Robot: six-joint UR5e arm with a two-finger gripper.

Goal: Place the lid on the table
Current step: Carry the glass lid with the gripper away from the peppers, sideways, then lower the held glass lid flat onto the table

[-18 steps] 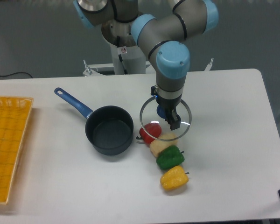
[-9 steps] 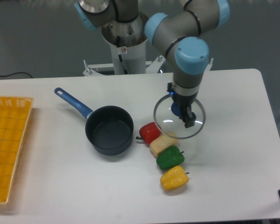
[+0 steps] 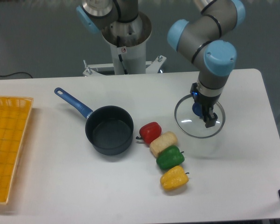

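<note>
The round glass lid (image 3: 189, 122) with a thin metal rim hangs level, well above the white table (image 3: 238, 163), right of the vegetables. My gripper (image 3: 200, 112) is shut on the lid's blue centre knob from above. The dark blue saucepan (image 3: 109, 129) with its long blue handle stands uncovered at the table's middle, well left of the lid.
A red pepper (image 3: 150, 131), a pale yellow vegetable (image 3: 163, 143), a green pepper (image 3: 170, 157) and a yellow pepper (image 3: 174, 178) lie in a diagonal row between pan and lid. A yellow-orange mesh tray (image 3: 7, 144) sits at the left edge.
My gripper has carried the lid to the right, from over the red pepper to a spot right of the vegetables, and lower toward the table.
</note>
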